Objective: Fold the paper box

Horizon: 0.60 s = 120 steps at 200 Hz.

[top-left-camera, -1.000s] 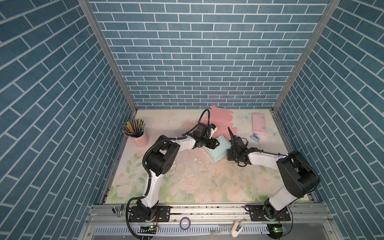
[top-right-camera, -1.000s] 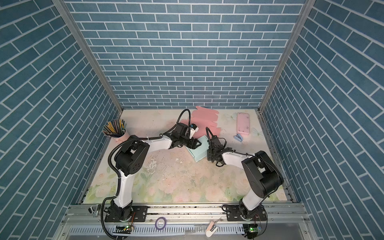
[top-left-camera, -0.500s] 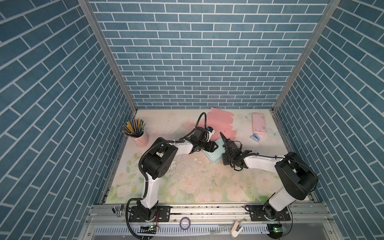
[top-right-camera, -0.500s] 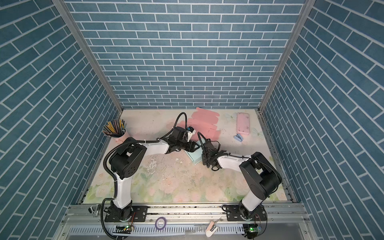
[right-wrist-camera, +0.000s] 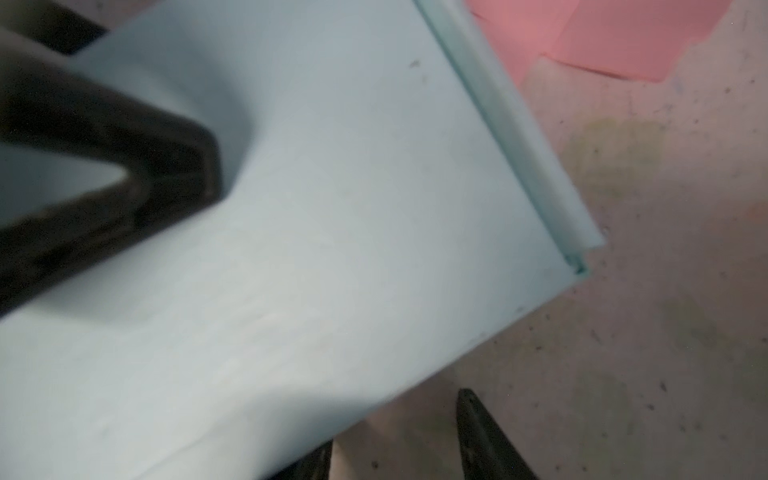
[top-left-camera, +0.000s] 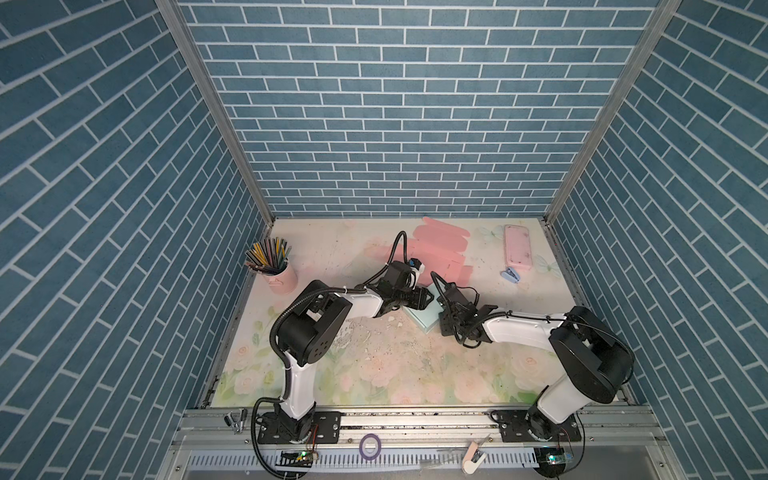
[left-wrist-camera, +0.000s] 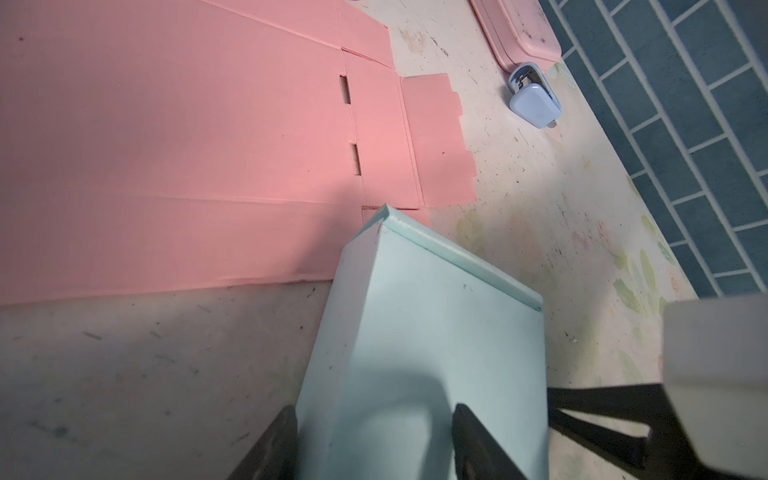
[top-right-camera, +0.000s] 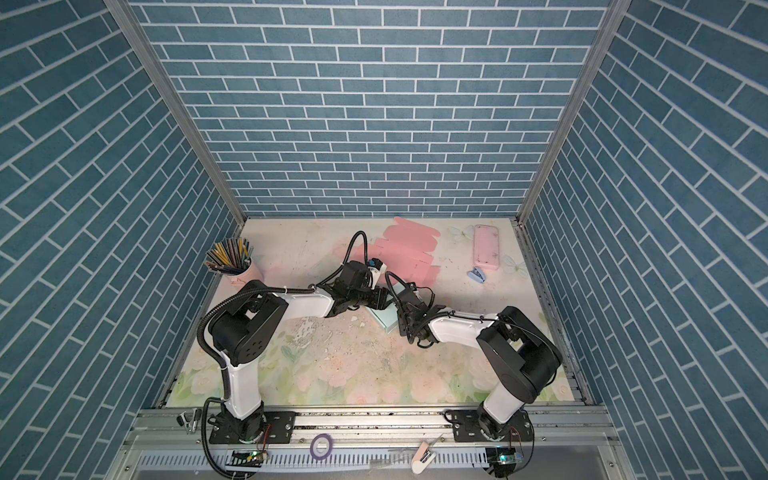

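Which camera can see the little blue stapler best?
The left wrist view: the small pale blue plastic stapler is big and sharp there, with its metal inside showing, beside the pink oblong case. In both top views the stapler is just a tiny blue speck. The right wrist view misses it.

Both top views evenly lit and sharp; blue brick walls [top-left-camera: 104, 166] splay wide at three and nine o'clock. Wrist views dimmer, softly blurred, with grey shadow on the pale mint paper box [left-wrist-camera: 415, 332].
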{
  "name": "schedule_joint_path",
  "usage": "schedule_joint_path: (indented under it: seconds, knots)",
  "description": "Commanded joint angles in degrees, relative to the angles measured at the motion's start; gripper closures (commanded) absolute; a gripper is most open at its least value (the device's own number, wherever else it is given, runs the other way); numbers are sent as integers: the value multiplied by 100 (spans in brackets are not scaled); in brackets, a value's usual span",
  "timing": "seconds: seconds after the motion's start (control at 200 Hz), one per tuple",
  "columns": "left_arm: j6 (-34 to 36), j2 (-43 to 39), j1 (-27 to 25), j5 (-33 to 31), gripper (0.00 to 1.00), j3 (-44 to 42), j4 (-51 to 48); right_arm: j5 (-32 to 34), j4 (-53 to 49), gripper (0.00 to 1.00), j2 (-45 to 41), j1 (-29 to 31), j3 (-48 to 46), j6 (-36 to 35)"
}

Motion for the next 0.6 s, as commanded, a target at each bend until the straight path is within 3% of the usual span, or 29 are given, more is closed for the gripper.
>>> schedule_joint_path:
  seconds: [0.0, 0.31, 0.595]
  knots:
    - [-468, 155, -659, 1205, 41, -105, 32, -603, 1013, 50, 68, 405, 293, 452]
    - [-296, 245, -259, 880, 40, 109, -321, -498, 1051, 51, -43, 957, -1, 774]
    - [253, 139, 431, 997, 32, 681, -1017, -371, 610, 52, -1086, 1247, -454, 806]
